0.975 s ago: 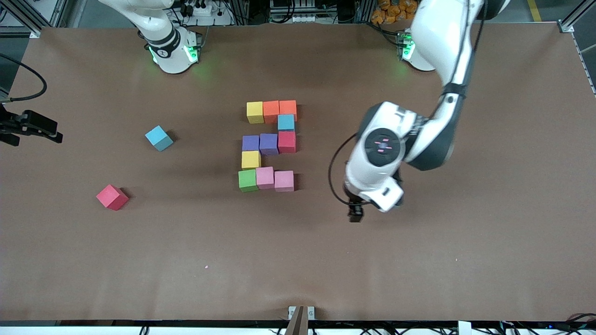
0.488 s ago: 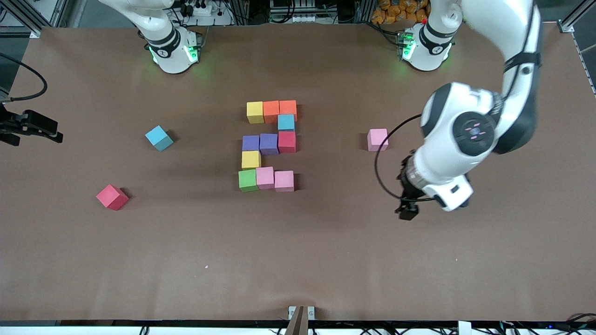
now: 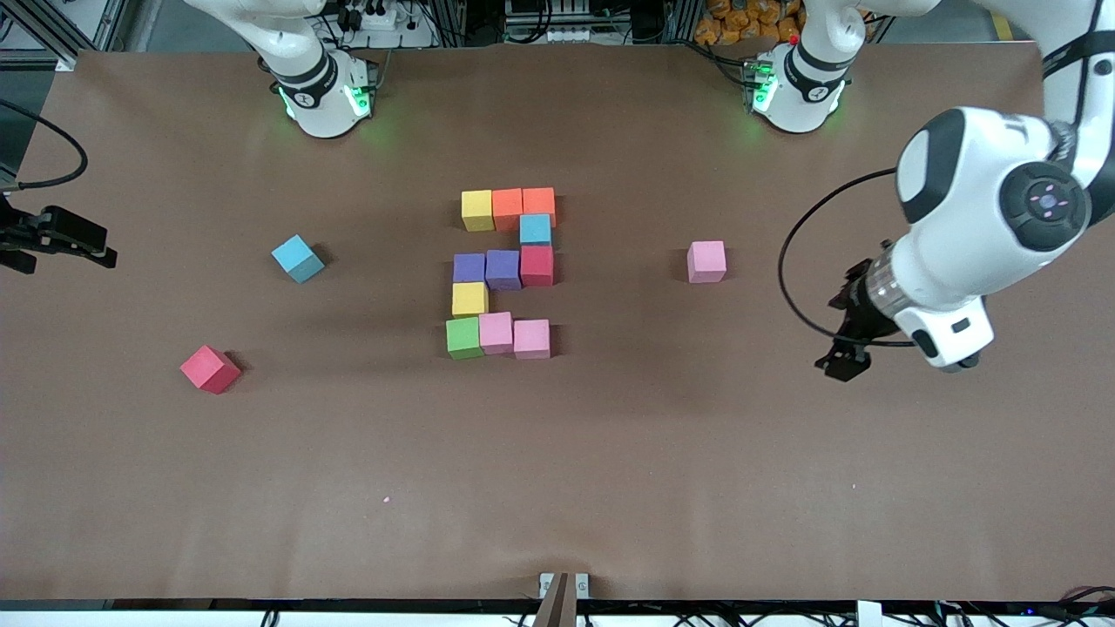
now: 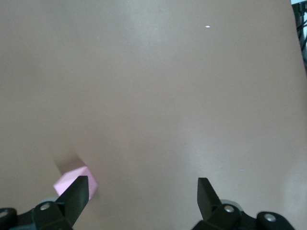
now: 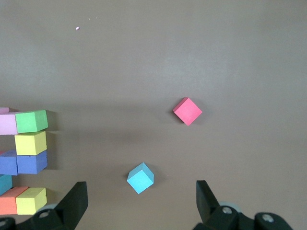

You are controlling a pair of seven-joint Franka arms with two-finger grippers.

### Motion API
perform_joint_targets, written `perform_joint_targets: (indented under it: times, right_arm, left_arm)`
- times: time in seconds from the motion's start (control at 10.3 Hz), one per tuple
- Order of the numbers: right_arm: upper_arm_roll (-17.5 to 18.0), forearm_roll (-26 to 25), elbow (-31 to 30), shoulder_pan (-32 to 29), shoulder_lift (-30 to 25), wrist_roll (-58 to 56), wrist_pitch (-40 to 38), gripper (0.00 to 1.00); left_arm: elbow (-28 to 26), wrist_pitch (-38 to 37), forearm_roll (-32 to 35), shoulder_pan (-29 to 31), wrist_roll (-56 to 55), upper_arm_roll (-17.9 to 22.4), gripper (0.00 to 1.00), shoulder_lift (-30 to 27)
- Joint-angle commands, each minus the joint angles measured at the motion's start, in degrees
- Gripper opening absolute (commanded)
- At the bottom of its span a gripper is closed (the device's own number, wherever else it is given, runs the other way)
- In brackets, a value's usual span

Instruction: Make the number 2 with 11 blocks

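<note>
The number 2 (image 3: 503,268) lies mid-table, made of touching blocks: yellow (image 3: 477,210), two orange, light blue (image 3: 535,229), red, two purple, yellow, green (image 3: 463,338) and two pink. Part of it shows in the right wrist view (image 5: 31,143). A loose pink block (image 3: 706,261) sits toward the left arm's end. My left gripper (image 3: 843,359) hangs open and empty over bare table; in its wrist view (image 4: 142,184) the pink block (image 4: 72,178) peeks out by one finger. My right gripper (image 5: 141,194) is open and empty, high over the loose light blue block (image 5: 140,176).
Toward the right arm's end lie a loose light blue block (image 3: 297,258) and a loose red block (image 3: 210,368), the red one (image 5: 187,110) nearer the front camera. A black device (image 3: 57,237) juts in at that end's edge. A small bracket (image 3: 564,585) sits at the front edge.
The left arm has swung away from the number toward its own end of the table, uncovering the loose pink block. No block has moved, and the right arm waits.
</note>
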Motion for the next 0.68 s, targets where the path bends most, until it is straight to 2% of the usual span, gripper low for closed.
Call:
perform_joint_targets:
  times: [0.0,0.2,0.39,0.59]
  right_arm:
    - [0.24,-0.07,0.16,-0.23,-0.51,-0.37,0.16,1.00]
    - [0.15,-0.08,0.16,-0.23,-0.43,-0.37,0.25,1.00]
    - [0.15,-0.25,0.16,-0.23,-0.51,-0.37,0.25,1.00]
    - [0.06,-0.43,0.16,-0.32,-0.51,-0.37,0.16,1.00]
  left_arm:
    - [-9.59,0.09,-0.30,2.14,7.44,-0.71,1.00,-7.96]
    - [-14.96,0.18,-0.21,5.47,15.59,-2.46,1.00,-12.79]
    - [-15.43,0.18,2.05,11.18,23.43,-7.11,1.00,-13.95]
    - [-14.20,0.18,4.78,13.22,32.03,-9.40,1.00,-14.83]
